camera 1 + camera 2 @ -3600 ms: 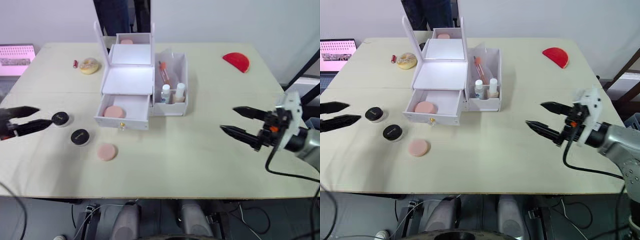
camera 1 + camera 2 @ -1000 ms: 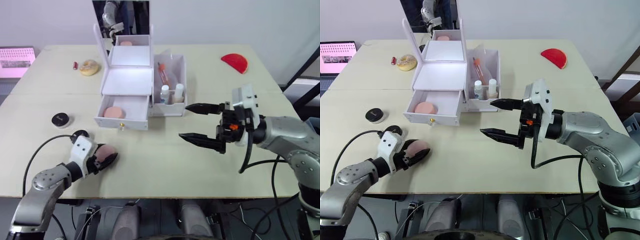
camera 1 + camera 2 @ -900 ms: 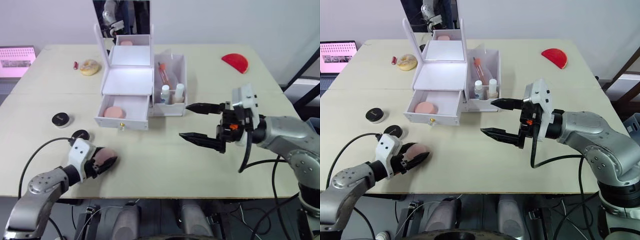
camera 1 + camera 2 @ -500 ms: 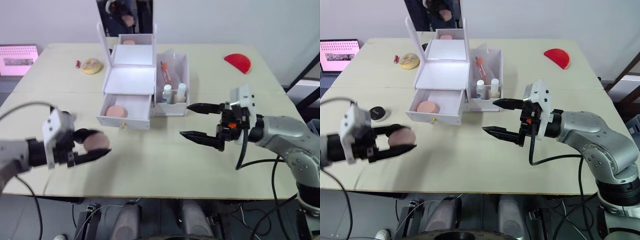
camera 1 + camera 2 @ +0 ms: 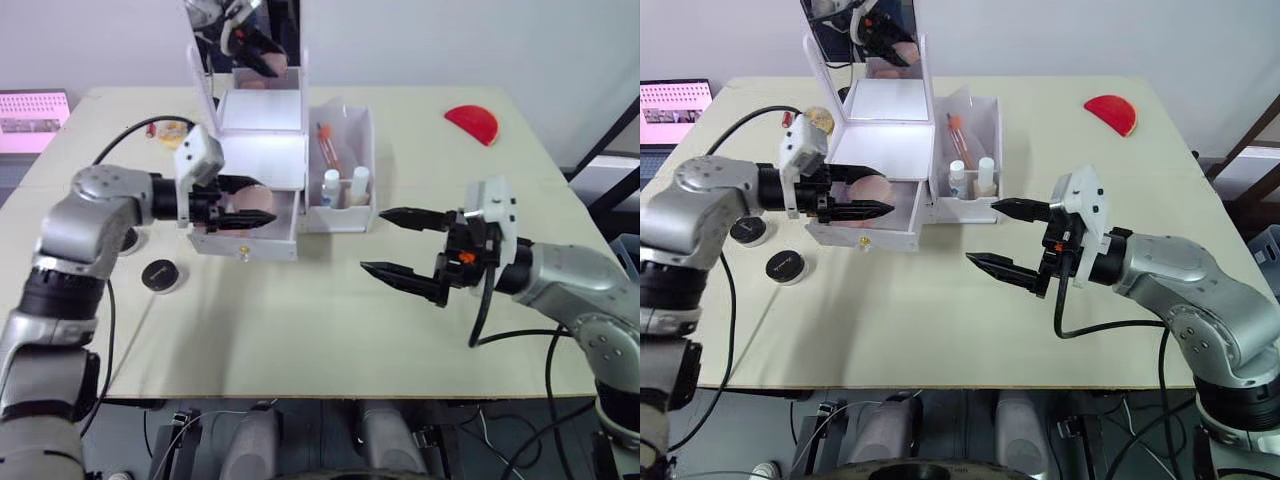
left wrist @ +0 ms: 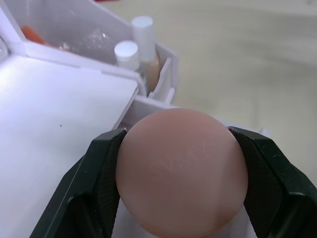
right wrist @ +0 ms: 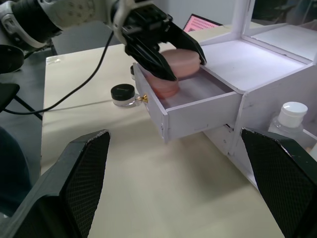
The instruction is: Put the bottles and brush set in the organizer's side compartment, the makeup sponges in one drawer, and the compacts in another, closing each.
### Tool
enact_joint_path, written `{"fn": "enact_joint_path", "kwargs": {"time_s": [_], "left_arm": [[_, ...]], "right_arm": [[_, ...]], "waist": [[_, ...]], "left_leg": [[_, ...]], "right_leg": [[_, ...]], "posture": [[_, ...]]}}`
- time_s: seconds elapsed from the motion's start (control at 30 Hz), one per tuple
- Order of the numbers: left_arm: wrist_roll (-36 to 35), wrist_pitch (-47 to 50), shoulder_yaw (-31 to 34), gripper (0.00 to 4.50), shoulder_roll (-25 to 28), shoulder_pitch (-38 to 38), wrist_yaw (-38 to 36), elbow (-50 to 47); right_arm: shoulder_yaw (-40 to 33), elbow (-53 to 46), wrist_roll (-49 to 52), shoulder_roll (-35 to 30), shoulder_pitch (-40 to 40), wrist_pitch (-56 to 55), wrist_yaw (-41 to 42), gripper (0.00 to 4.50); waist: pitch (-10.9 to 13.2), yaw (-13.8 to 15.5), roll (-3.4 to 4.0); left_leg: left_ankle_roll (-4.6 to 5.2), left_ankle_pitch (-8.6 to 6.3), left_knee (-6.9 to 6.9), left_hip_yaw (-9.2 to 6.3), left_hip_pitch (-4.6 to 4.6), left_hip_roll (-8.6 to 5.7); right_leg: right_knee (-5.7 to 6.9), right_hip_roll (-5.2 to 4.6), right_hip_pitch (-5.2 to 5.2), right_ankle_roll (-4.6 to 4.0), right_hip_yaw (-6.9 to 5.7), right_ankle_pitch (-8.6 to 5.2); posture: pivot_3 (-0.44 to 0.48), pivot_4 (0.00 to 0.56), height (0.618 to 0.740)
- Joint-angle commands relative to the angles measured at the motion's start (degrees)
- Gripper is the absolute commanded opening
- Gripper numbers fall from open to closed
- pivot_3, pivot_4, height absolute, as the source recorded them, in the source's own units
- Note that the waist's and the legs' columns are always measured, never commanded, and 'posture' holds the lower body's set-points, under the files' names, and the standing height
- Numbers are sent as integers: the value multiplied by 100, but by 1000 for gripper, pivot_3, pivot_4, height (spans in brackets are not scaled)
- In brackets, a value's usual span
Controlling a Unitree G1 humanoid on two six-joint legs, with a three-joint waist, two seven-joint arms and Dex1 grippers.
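— Two sponges, but how much of each can be seen?
— One sponge (image 6: 181,172) is clamped flat between the left gripper's (image 5: 868,208) fingers (image 6: 271,179), held just over the open lower drawer (image 5: 247,228) of the organizer (image 5: 898,150). The left wrist view shows its face plainly; from the head much of its round pink face shows between the black fingers. The second sponge (image 7: 164,87) lies in that drawer beneath the held one, seen from the right wrist view, largely covered from above.

— And the side compartment?
— Both bottles (image 5: 331,187) stand at its front, white caps up. The brush set (image 5: 961,139) leans behind them; its lower part is hidden by the bottles.

— The compacts?
— One compact (image 5: 786,265) sits on the table (image 5: 940,330) in front of the left arm. The other (image 5: 748,230) is partly hidden by that arm, probably the same kind of jar.

— What about the right gripper?
— The right gripper (image 5: 405,246) hangs over the table to the right of the organizer, fingers spread wide, holding nothing. A red half-circle (image 5: 473,124) lies at the far right of the table, well apart.
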Motion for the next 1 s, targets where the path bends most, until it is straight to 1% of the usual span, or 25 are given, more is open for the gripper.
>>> {"fn": "enact_joint_path", "kwargs": {"time_s": [0.03, 0.27, 0.6, 0.67, 0.73, 1.0], "left_arm": [[179, -243, -33, 2686, -174, -300, -278, 230], [298, -230, 5, 2686, -294, -324, -500, 256], [349, -124, 34, 2686, -362, -325, -568, 178], [377, -129, 33, 3730, -376, -320, -553, 194], [374, -106, 47, 4463, -380, -319, -554, 199], [392, -67, 231, 4463, -280, -555, -498, 370]], "right_arm": [[-235, -388, 175, -16, 86, 30, -228, 4500], [-315, -527, 235, -60, 270, 68, -438, 4500], [-190, -454, 174, -25, 185, 33, -536, 4500], [-173, -437, 159, -24, 167, 29, -542, 4500], [-161, -429, 142, -30, 161, 28, -549, 4500], [-138, -428, 106, -3, 158, 25, -581, 4500]], "waist": [[0, 19, 0], [0, 17, 0], [0, 16, 0], [0, 17, 0], [0, 17, 0], [0, 17, -1]], "left_leg": [[0, 0, 0, -1, -1, 0], [0, 0, 2, -3, -2, 0], [0, 0, 4, -3, -2, 0], [0, 0, 4, -3, -2, 0], [0, 0, 4, -3, -2, 0], [0, 0, 5, -4, -2, 0]], "right_leg": [[1, 0, 0, 2, 0, -2], [3, -1, 0, 5, 1, -3], [5, -1, 2, 5, 1, -3], [5, -1, 2, 6, 1, -3], [5, 0, 1, 6, 1, -3], [6, 0, 2, 6, 1, -3]], "posture": [[0, 150, 739], [0, 150, 739], [0, 150, 739], [0, 150, 739], [0, 150, 739], [0, 150, 739]]}}
